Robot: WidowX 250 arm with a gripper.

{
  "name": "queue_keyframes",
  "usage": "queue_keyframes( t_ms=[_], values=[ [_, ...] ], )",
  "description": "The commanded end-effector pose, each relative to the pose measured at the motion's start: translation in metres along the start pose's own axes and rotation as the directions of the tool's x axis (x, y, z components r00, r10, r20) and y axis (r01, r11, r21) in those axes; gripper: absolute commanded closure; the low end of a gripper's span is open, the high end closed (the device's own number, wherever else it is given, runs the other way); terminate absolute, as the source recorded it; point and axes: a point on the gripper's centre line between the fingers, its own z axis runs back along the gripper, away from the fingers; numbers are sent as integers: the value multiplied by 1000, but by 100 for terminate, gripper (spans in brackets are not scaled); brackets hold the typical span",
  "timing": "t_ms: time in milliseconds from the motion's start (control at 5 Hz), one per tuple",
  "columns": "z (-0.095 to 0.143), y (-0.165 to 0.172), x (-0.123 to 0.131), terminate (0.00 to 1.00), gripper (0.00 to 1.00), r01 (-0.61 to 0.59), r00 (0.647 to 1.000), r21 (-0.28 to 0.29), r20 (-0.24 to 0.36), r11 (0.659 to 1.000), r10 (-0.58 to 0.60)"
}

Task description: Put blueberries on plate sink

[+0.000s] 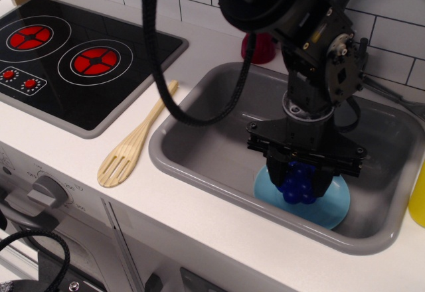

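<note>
Blueberries [299, 182]: a dark blue cluster held between the 2 fingers of the claw [300, 186], which is closed on it from above. The cluster hangs directly over the plate [332, 206]; contact between the 2 cannot be judged. The light blue plate lies below the claw on the floor of the sink [199, 152], toward the near wall, with its rim showing to the right of and in front of the fingers. The grey basin surrounds the claw on all sides. A black faucet [339, 13] rises behind the claw. To the left of the claw, outside the basin, a wooden slotted spatula [136, 139] lies on the white tabletop [66, 146]. Farther left is a black stovetop [73, 60] with red rings.
</note>
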Motion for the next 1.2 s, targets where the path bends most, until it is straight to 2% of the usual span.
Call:
queue_keyframes(
  t_ms=[0, 400, 600, 800, 1000],
  values=[
    [21, 0, 13, 0, 0, -28, 999, -42, 37, 999, 29],
    [63, 0, 27, 0, 0, -58, 997, -122, 37, 991, 63],
    [84, 6, 37, 0, 0, -56, 996, -140, 55, 989, 64],
    [84, 6, 37, 0, 0, -56, 996, -140, 55, 989, 64],
    [84, 6, 37, 100, 0, -56, 996, -140, 55, 989, 64]
  ],
)
